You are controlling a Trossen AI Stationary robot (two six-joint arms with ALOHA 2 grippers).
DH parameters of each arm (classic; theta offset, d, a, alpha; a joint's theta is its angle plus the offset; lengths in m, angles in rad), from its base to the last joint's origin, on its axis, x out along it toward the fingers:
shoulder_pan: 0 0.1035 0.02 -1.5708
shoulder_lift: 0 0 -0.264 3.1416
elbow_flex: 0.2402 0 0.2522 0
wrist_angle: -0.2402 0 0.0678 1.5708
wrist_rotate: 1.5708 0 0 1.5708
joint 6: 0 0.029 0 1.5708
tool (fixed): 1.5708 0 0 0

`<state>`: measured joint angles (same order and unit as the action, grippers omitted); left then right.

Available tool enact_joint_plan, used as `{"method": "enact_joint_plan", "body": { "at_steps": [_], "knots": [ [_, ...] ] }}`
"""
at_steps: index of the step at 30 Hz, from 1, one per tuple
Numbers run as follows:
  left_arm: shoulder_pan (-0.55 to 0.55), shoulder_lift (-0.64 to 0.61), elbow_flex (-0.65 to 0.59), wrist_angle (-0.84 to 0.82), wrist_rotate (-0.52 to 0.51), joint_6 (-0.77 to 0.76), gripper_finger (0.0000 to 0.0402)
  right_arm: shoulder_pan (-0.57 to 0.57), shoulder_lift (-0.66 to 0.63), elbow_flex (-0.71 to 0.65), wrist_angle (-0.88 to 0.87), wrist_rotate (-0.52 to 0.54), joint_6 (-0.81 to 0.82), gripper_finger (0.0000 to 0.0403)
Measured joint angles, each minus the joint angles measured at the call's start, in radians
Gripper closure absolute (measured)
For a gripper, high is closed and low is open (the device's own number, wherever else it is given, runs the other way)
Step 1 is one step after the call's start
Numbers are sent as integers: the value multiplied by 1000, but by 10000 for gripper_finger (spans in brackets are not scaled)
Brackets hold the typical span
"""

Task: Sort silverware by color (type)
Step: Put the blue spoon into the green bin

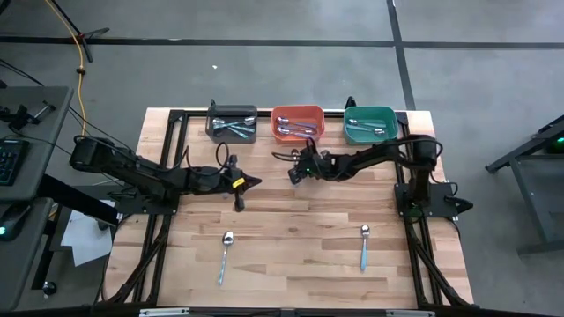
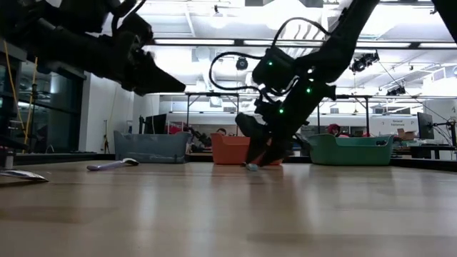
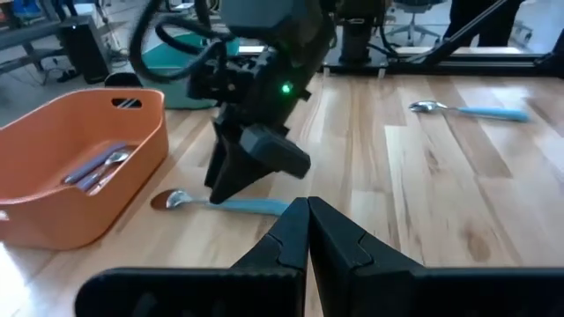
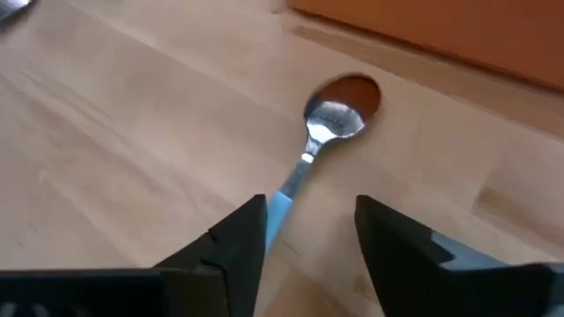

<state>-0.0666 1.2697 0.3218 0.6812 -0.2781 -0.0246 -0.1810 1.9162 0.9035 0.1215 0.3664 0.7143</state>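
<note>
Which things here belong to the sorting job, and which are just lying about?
Job:
blue-handled spoon under the open right claw
two loose spoons near the table's front
grey bin, orange bin, teal bin

Lying about:
keyboard
yellow cable

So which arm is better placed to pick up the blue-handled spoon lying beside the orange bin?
The right arm. Its open claw already straddles the blue-handled metal spoon by the orange plastic bin. The left claw is shut and off to the left.
</note>
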Motion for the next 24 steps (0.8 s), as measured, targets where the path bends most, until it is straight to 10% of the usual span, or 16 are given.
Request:
{"method": "enact_joint_plan", "body": {
  "at_steps": [11, 24],
  "knots": [
    [0, 0, -13, 14, -1, -7, 399, -34, 20, 81, -141, -96, -113, 388],
    [0, 0, -13, -6, -1, -5, 399, -34, 27, 329, -519, -233, -364, 397]
  ]
}}
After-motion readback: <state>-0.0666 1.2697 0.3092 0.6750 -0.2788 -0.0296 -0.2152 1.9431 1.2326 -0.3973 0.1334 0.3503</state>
